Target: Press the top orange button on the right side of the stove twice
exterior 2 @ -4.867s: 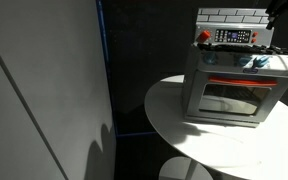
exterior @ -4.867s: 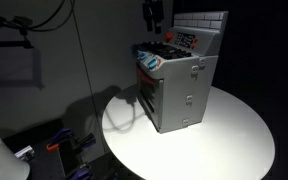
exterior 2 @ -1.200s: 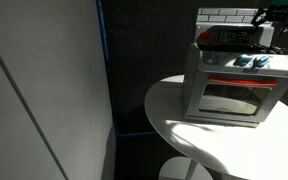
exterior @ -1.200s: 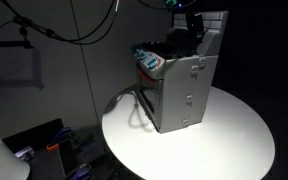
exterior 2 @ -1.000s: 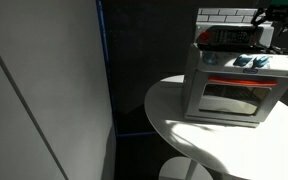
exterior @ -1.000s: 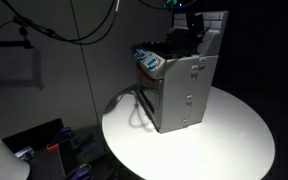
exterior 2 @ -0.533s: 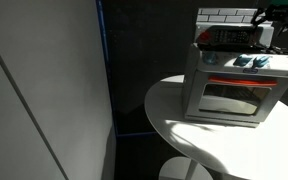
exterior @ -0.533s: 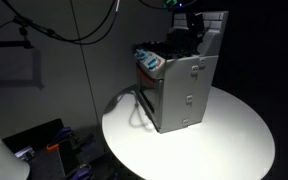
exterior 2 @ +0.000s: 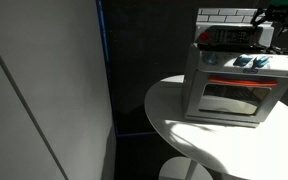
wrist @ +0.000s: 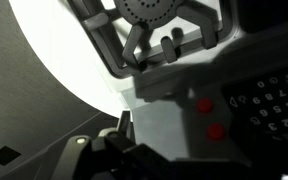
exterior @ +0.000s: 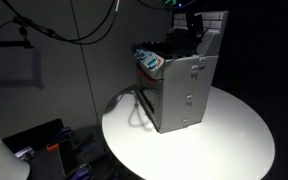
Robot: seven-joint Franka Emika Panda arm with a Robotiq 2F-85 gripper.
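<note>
On the white round table (exterior 2: pixel 179 125) sits the stove (exterior 2: pixel 232 88), with the gripper (exterior 2: pixel 267 32) at its one o'clock by the back panel. The wrist view shows two red-orange buttons (wrist: pixel 204 104) close ahead, but whether the jaws are open or closed cannot be told. The pressing step looks to be in hand, and next comes a short, straight push on the upper one

A round white table (exterior: pixel 234 140) stands brightly lit in a darkened room, with a hard shadow across its top. Black cables (exterior: pixel 79 30) hang before the dim grey wall behind. In an exterior view, a tall grey partition (exterior 2: pixel 44 90) edged by a blue strip (exterior 2: pixel 100 60) fills the foreground.
</note>
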